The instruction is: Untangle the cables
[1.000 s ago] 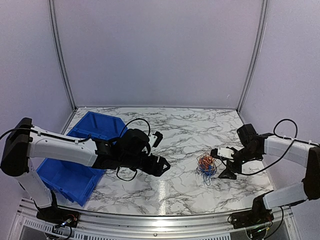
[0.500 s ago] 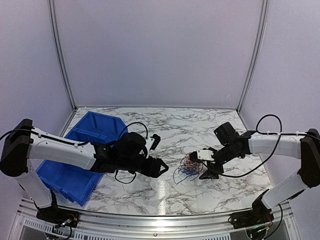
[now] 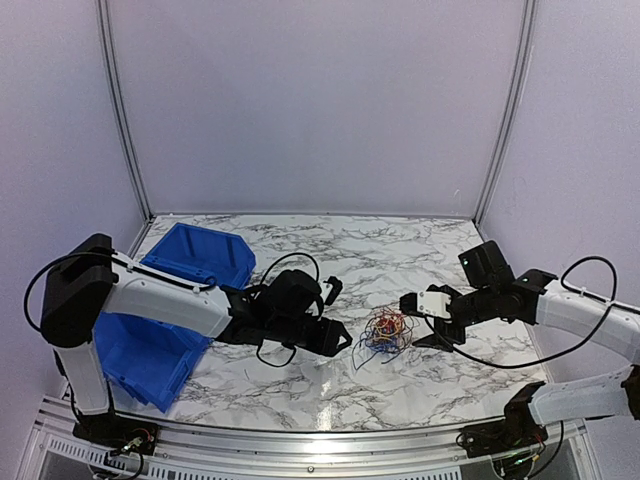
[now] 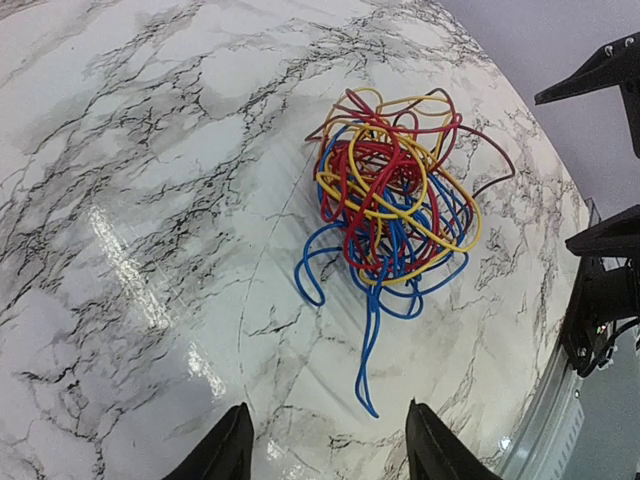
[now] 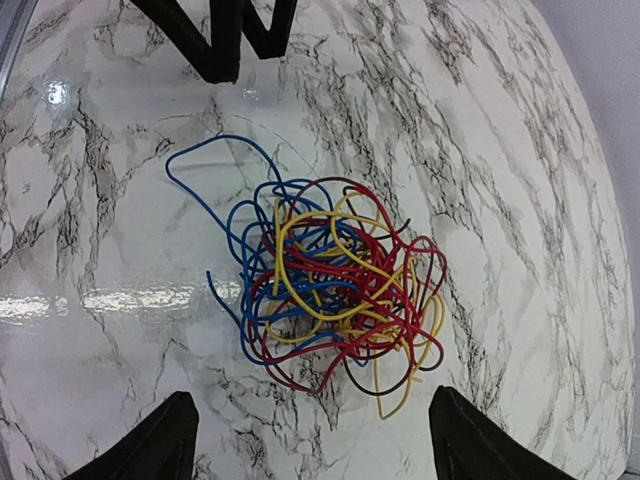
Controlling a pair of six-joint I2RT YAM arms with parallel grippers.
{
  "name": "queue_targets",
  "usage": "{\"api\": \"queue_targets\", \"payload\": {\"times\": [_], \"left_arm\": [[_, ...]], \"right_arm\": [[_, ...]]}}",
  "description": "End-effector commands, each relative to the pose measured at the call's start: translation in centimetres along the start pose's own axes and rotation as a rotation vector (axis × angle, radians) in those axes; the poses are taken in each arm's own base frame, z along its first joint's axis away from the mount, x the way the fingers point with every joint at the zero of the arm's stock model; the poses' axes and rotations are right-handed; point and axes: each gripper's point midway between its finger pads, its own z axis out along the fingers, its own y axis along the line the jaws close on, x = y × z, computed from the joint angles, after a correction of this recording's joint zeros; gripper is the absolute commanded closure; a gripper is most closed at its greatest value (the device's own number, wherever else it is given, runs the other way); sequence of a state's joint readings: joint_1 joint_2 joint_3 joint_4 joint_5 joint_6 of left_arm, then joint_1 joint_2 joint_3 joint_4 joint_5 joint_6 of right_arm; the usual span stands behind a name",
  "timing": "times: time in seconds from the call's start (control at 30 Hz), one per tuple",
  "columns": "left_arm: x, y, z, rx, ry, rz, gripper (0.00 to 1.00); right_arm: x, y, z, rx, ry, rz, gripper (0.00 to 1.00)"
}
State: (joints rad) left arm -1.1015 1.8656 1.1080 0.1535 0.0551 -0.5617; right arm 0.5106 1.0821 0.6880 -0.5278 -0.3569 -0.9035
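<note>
The cables [image 3: 386, 331] are a fist-sized tangle of thin red, blue, yellow and dark wires lying on the marble table between both grippers. My left gripper [image 3: 336, 340] is open and empty, just left of the tangle. In the left wrist view the tangle [image 4: 395, 205] lies ahead of the open gripper [image 4: 330, 450], with a blue loop trailing toward it. My right gripper [image 3: 422, 322] is open and empty, just right of the tangle. In the right wrist view the tangle [image 5: 335, 285] sits just ahead of the wide open gripper [image 5: 312, 440].
Two blue bins [image 3: 190, 262] stand at the table's left, beside the left arm. The left gripper's fingers [image 5: 225, 40] show at the top of the right wrist view. The table's right edge [image 4: 560, 330] and the right gripper's black fingers [image 4: 600, 80] show in the left wrist view.
The right gripper pushed the tangle to the left, then drew back a little. The left gripper moved right, closer to the tangle.
</note>
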Motion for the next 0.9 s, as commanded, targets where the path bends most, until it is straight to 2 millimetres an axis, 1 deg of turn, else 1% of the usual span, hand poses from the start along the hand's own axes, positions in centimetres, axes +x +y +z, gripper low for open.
{"api": "queue_targets", "payload": {"times": [0.0,0.1,0.23,0.33,0.43,0.47,0.6,0.7,0.77,0.87], "left_arm": [[-0.1,-0.6,1.5,0.027,0.019,-0.004,0.49],[0.0,-0.7,2.4,0.040,0.026,-0.011,0.50],[0.6,-0.7,3.9,0.059,0.054,-0.026,0.52],[0.7,-0.8,4.7,0.068,0.061,-0.030,0.58],[0.5,-0.8,5.0,0.061,0.053,-0.020,0.69],[0.4,-0.7,5.0,0.059,0.049,-0.016,0.74],[0.1,-0.6,4.6,0.049,0.029,0.001,1.00],[-0.2,-0.2,4.0,0.032,-0.003,-0.003,1.00],[-0.6,0.0,3.4,0.026,-0.031,-0.009,1.00],[-0.8,0.4,2.7,0.016,-0.064,-0.024,1.00]], "right_arm": [[-0.1,-0.5,0.2,0.022,-0.015,0.035,0.21],[-0.7,-0.8,0.4,0.012,-0.034,0.036,0.23],[-1.2,-1.7,1.0,0.016,-0.044,0.039,0.29],[-1.6,-2.0,1.5,-0.002,-0.052,0.049,0.31],[-2.3,-2.1,1.7,-0.017,-0.078,0.052,0.32],[-2.7,-2.0,1.9,-0.023,-0.091,0.048,0.32],[-3.9,-2.2,2.6,-0.025,-0.119,0.026,0.33],[-4.5,-2.2,3.5,-0.034,-0.140,-0.005,0.33],[-4.8,-1.9,4.4,-0.045,-0.151,-0.031,0.31],[-4.8,-1.7,6.2,-0.028,-0.142,-0.057,0.30]]}}
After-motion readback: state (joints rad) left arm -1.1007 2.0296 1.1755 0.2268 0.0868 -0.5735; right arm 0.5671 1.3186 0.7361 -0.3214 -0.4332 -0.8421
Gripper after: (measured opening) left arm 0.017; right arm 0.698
